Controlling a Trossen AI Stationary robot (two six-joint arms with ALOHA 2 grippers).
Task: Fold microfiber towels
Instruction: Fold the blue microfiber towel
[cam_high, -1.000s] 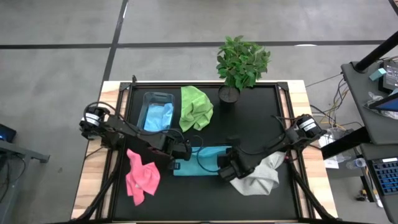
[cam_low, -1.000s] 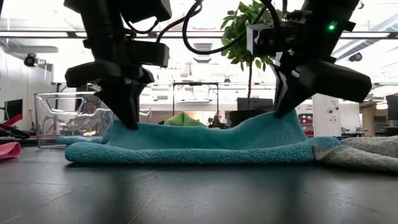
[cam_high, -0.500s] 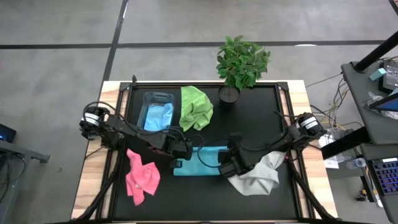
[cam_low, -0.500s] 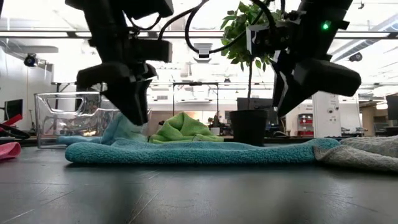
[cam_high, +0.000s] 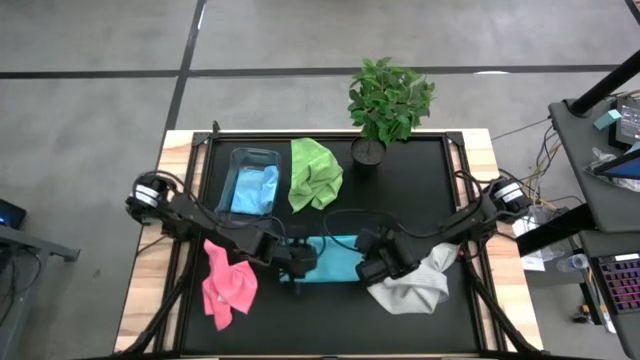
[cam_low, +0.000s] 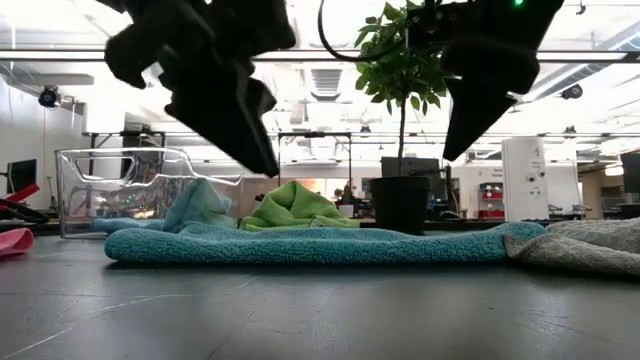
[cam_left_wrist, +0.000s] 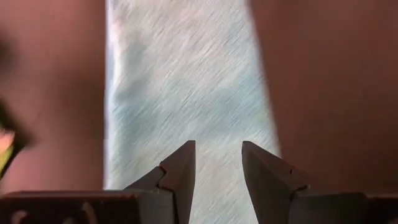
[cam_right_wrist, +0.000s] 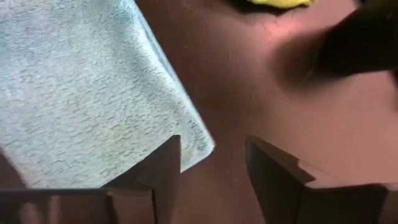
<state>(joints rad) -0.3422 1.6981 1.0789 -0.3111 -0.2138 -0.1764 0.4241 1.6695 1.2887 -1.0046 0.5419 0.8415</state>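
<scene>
A light blue towel lies folded into a flat strip on the black mat, and its left end is humped up a little. My left gripper hangs open above the strip's left end, clear of it. My right gripper hangs open above the right end, over a corner of the towel. In the low view both grippers, left and right, are well above the cloth.
A pink towel lies near left. A pale grey-white towel lies near right, touching the blue one. At the far side are a lime green towel, a clear bin with a blue towel in it, and a potted plant.
Both grippers have opened and let go of the blue towel, then risen clear of it. The raised parts that they held have dropped, and the towel now lies nearly flat, with only a small hump at its left end.
</scene>
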